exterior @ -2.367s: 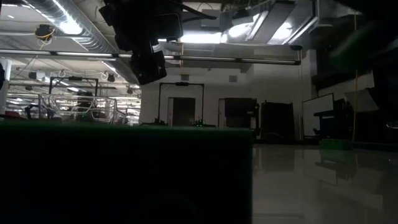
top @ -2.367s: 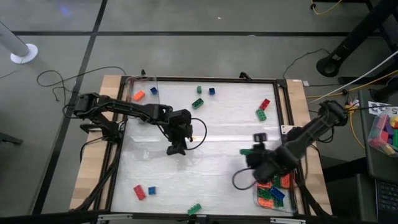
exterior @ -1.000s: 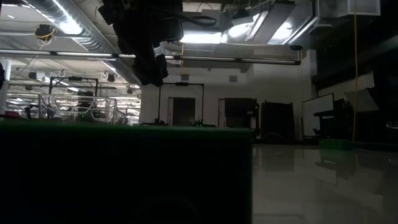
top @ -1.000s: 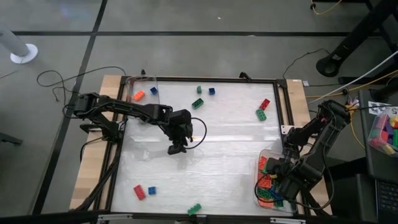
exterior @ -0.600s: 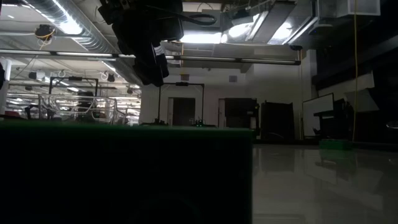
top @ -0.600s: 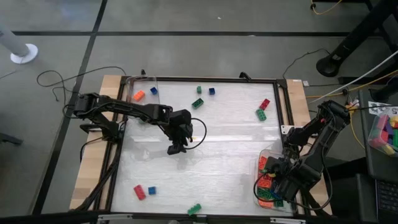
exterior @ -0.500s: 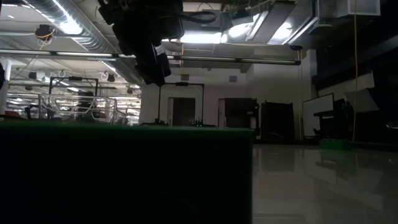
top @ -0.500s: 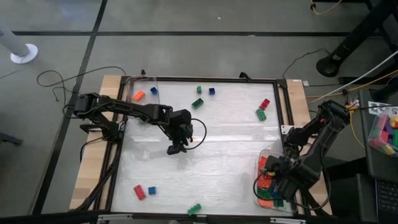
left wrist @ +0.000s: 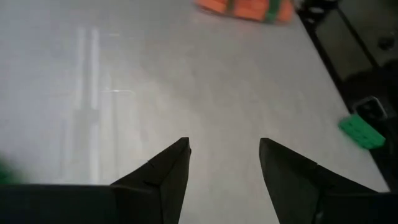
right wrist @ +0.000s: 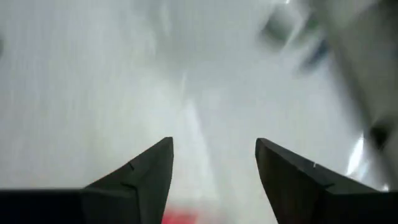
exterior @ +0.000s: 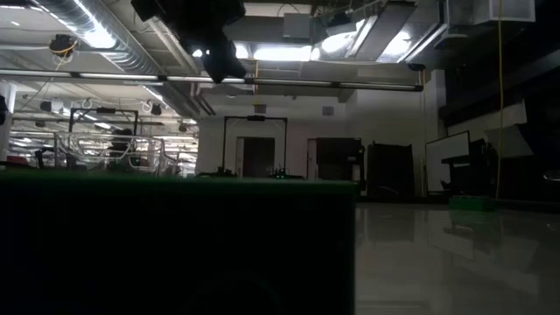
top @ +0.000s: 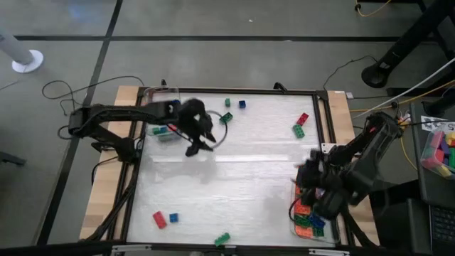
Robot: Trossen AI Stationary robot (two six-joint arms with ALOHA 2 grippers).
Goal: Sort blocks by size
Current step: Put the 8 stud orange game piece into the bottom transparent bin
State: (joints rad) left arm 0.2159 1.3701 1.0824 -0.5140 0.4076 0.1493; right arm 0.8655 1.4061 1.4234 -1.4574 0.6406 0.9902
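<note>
1. Nearest the front edge of the pale white table top (top: 242,192), a green studded plastic brick (top: 222,239) lies alone, and left of it a red rectangular brick (top: 159,220) lies just beside a tiny blue square brick (top: 173,217). All three are still unsorted.
2. At the front right corner, a clear plastic tray (top: 304,229) holds a heap of red, orange, green and blue bricks. The right gripper (top: 307,175) hangs just behind that tray; its own wrist camera shows the two dark fingers (right wrist: 146,168) spread wide with nothing between them.
3. My reading is that the right arm stands between a drop and a fresh pick. Its next move calls for a reach to a loose brick, likely the red brick (top: 303,119) and green brick (top: 298,131) close together near the right rim.
4. Farther back on the left, the left gripper (top: 193,148) hovers over bare table, fingers (left wrist: 168,168) wide apart and empty. A second clear container (top: 165,134) with green pieces sits just beside that arm.
5. Along the far edge lie a green brick (top: 226,118), a small green brick (top: 227,102) and a small blue brick (top: 242,104). The left arm would need to close in and lower onto one of them.
</note>
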